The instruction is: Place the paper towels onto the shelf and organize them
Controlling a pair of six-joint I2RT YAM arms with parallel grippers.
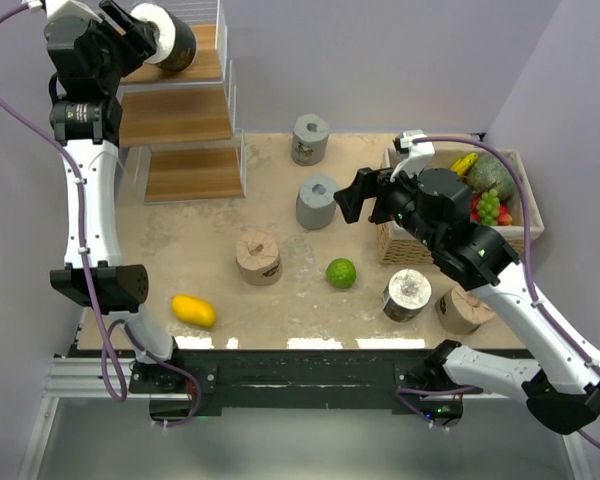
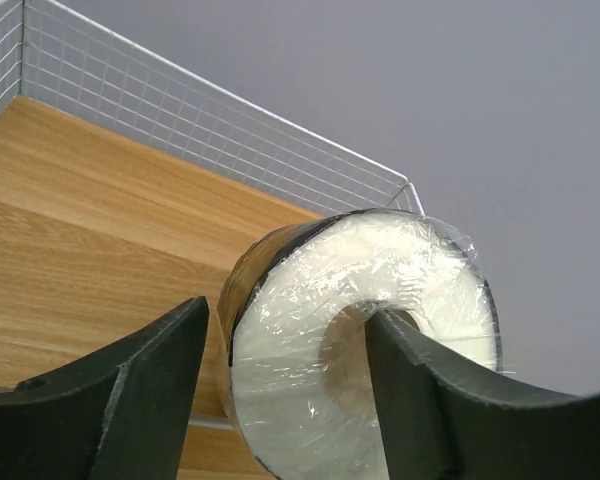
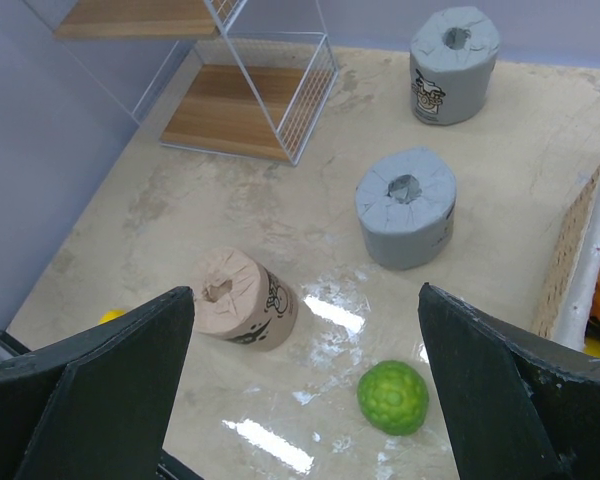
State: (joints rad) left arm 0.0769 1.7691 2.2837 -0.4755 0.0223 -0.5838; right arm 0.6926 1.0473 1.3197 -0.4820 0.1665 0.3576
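Observation:
A black-wrapped paper towel roll (image 1: 170, 40) (image 2: 360, 340) lies on its side on the top board of the shelf (image 1: 180, 115) (image 2: 100, 220). My left gripper (image 1: 140, 25) (image 2: 288, 310) stands open around its white end: one finger is in front of the centre hole, the other is clear of the wrap. Two grey rolls (image 1: 310, 138) (image 1: 318, 202), a tan roll (image 1: 258, 258), a black roll (image 1: 407, 294) and another tan roll (image 1: 465, 308) stand on the table. My right gripper (image 1: 355, 195) (image 3: 305, 290) hovers open and empty over the table, beside the nearer grey roll (image 3: 405, 205).
A green fruit (image 1: 341, 272) (image 3: 393, 397) lies mid-table and a yellow fruit (image 1: 194, 310) at the front left. A wicker basket (image 1: 400, 245) of fruit stands at the right, partly under my right arm. The shelf's white wire frame (image 3: 310, 90) rises at the back left.

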